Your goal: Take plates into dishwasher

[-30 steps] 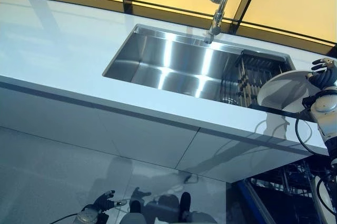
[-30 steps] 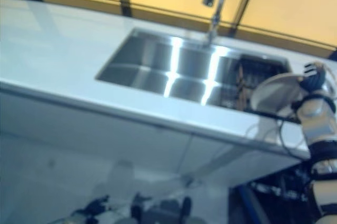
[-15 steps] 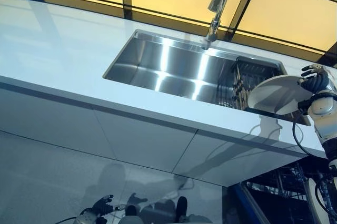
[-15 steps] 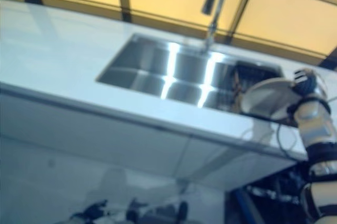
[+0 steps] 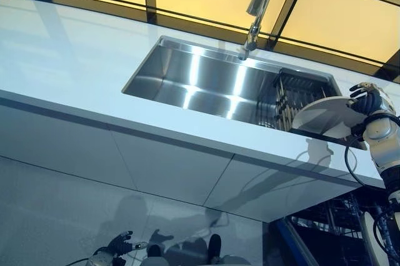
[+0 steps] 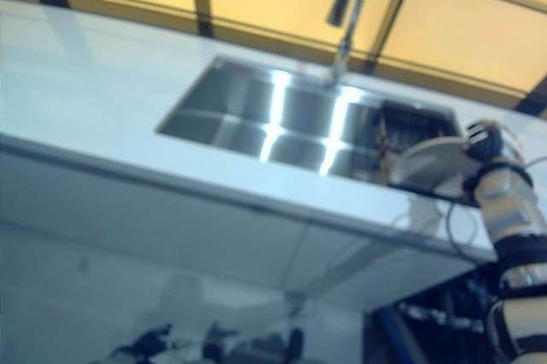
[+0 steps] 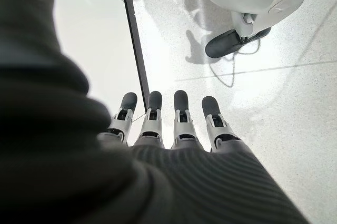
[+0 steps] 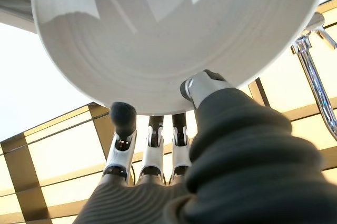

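No brand, label or readable writing shows on any item in these views.

The right hand (image 5: 370,99) sits at about 3 o'clock in the head views, above the right end of the white table (image 5: 75,66). It grips a white plate (image 5: 325,116) by the rim – in the right wrist view the thumb (image 8: 202,84) presses the plate's near face (image 8: 174,29) while the fingers (image 8: 122,124) pass behind its edge. The plate is held clear of the table, tilted, its face turned toward the sink (image 5: 206,78).

The steel sink lies in the table at about 1 o'clock. A dark dish rack (image 5: 297,94) stands in its right end, just beside the plate. The tap (image 5: 259,4) rises behind the sink at 12 o'clock.

The left hand (image 5: 115,248) hangs low at about 7 o'clock, above the pale floor (image 7: 263,82). Its fingers (image 7: 181,116) are straight and spread in the left wrist view – it holds nothing.

Change against the earlier frames: the plate now is steeper and lower, so less of its round face shows from the head views, and the right hand sits slightly lower beside the rack. The left hand stays in the same low position. Sink, rack and tap are unchanged relative to one another.
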